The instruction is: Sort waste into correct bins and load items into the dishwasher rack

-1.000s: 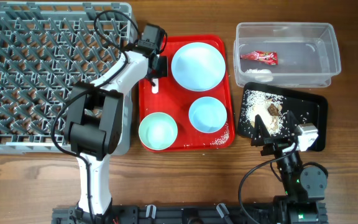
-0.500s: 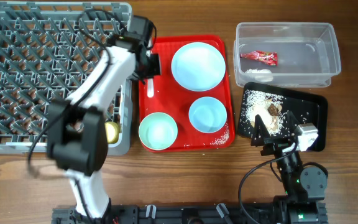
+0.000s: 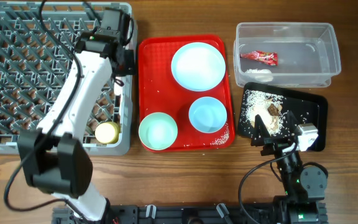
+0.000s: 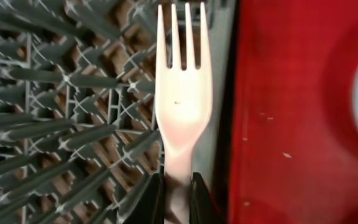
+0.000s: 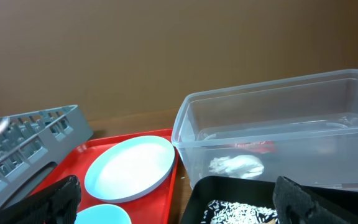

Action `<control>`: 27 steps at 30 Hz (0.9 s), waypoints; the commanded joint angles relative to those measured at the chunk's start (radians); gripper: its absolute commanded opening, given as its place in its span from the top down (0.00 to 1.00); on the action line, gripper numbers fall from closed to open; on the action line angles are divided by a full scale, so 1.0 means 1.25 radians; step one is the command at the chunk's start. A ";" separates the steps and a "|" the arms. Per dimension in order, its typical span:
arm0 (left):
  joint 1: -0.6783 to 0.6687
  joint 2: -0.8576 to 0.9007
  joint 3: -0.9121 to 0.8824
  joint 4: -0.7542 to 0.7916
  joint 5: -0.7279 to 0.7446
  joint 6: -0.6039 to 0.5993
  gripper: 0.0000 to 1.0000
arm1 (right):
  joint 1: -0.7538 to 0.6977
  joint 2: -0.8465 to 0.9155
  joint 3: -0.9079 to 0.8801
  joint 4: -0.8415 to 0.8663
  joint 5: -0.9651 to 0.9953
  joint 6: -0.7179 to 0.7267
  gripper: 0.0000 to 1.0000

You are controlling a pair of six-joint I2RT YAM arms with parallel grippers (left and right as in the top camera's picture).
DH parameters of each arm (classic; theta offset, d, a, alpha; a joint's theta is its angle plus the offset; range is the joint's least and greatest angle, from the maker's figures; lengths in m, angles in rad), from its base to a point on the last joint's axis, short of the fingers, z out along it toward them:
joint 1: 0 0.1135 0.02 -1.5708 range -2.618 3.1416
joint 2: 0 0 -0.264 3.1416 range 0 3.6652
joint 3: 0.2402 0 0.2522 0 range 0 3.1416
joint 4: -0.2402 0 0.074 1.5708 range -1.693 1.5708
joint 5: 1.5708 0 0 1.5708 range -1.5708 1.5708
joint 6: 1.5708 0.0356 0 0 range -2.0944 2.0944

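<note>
Gripping the fork (image 4: 182, 106) by its handle, the left gripper (image 4: 178, 190) hovers over the rack (image 4: 61, 124).

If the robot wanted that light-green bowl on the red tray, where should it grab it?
The light-green bowl sits upright, open side up, and its round wall looks too wide to span. So probably pinch the rim, coming straight down from above, one finger inside and one outside.

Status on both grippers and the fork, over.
Left gripper shut on white fork, above dishwasher rack right edge. Right gripper open, by black tray. Nothing seen blocking the fork.
</note>
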 commanded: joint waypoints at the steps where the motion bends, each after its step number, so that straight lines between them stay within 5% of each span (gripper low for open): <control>1: 0.027 0.046 -0.052 0.022 0.070 0.013 0.88 | -0.003 -0.009 -0.002 0.005 -0.016 0.002 0.00; 2: 0.027 0.045 -0.051 0.022 0.067 0.014 0.71 | -0.003 -0.009 -0.002 0.005 -0.017 0.002 0.00; 6: 0.020 0.009 0.013 -0.051 0.067 -0.013 0.28 | -0.003 -0.009 -0.002 0.005 -0.016 0.002 0.00; 7: 0.015 -0.005 0.035 -0.077 0.067 -0.040 0.25 | -0.003 -0.009 -0.002 0.005 -0.016 0.002 0.00; 17: -0.205 -0.108 0.063 -0.157 0.108 -0.229 0.47 | -0.003 -0.009 -0.002 0.005 -0.016 0.002 0.00; 27: -0.381 0.019 -0.077 0.002 0.057 -0.341 0.64 | -0.003 -0.009 -0.002 0.005 -0.016 0.002 0.00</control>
